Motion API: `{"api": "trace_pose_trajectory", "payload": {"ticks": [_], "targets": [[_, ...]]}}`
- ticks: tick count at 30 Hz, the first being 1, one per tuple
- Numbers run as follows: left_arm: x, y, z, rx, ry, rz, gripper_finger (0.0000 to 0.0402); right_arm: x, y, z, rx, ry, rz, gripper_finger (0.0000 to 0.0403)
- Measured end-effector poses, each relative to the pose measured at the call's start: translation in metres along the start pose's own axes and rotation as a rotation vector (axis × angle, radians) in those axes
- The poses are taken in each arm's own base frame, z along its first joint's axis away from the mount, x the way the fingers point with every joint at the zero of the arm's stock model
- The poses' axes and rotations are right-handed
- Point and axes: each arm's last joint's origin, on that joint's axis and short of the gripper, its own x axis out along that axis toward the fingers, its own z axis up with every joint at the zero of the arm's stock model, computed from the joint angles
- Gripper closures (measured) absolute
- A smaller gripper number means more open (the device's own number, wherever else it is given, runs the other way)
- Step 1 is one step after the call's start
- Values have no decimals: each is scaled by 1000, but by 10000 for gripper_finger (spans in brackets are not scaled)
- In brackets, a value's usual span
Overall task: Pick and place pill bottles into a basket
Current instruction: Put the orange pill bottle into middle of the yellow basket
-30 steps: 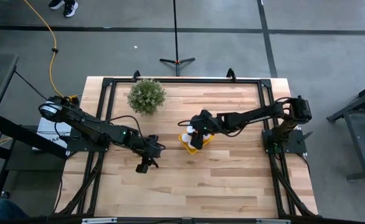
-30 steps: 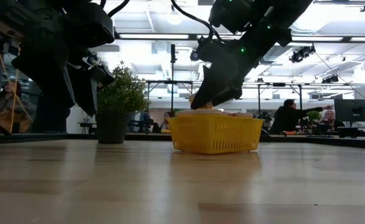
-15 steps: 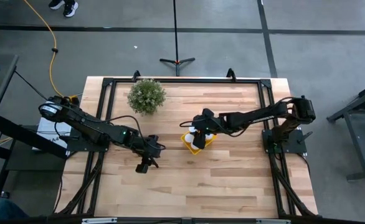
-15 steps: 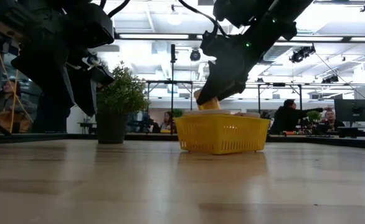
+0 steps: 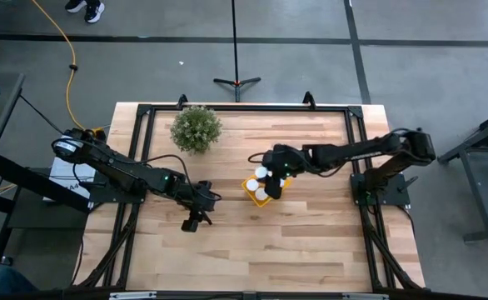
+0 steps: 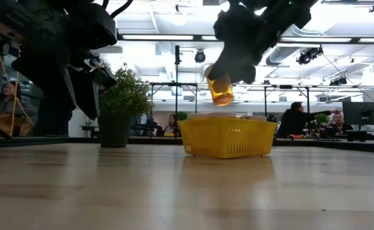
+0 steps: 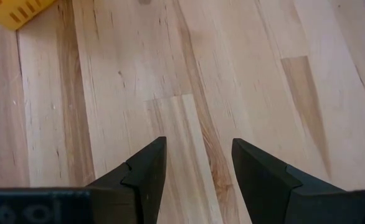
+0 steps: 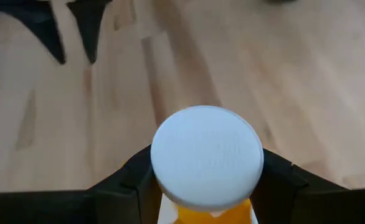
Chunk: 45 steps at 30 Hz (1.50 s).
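Note:
The yellow basket (image 5: 252,187) stands at the table's middle and also shows in the low view (image 6: 227,137). White caps of pill bottles (image 5: 261,194) show inside it. My right gripper (image 5: 269,172) is shut on one pill bottle (image 6: 220,89) just above the basket. My left gripper (image 5: 196,218) is open and empty over bare wood to the left of the basket; its fingers show apart in the left wrist view (image 7: 197,168). My right gripper pinches the pill bottle between its two fingers (image 8: 127,180), which stand on either side of it just under the white cap (image 8: 206,155). The fingers come slanting down from the table's right. The orange body (image 6: 221,91) hangs tilted below them, clear of the basket's rim.
A bushy green potted plant (image 5: 196,127) stands at the table's far left. Bare wood lies between the basket and the near edge. People sit at desks in the room beyond the table (image 6: 297,118).
My right gripper has risen from inside the basket, shifting slightly toward the table's right edge, still shut on the bottle. The bottle, first down behind the basket's rim, now hangs clear above it. The basket has slid a little along the table.

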Motion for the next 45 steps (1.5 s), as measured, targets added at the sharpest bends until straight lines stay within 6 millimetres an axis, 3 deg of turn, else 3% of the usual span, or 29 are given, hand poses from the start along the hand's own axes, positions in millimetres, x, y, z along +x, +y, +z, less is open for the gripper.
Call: {"api": "trace_pose_trajectory", "payload": {"ticks": [13,45], "targets": [[0,0,0,-3,-2,2,186,-6,-29,-1,163,154,177,225],[0,0,1,-10,-9,1,186,9,-32,-11,182,240,213,194]]}}
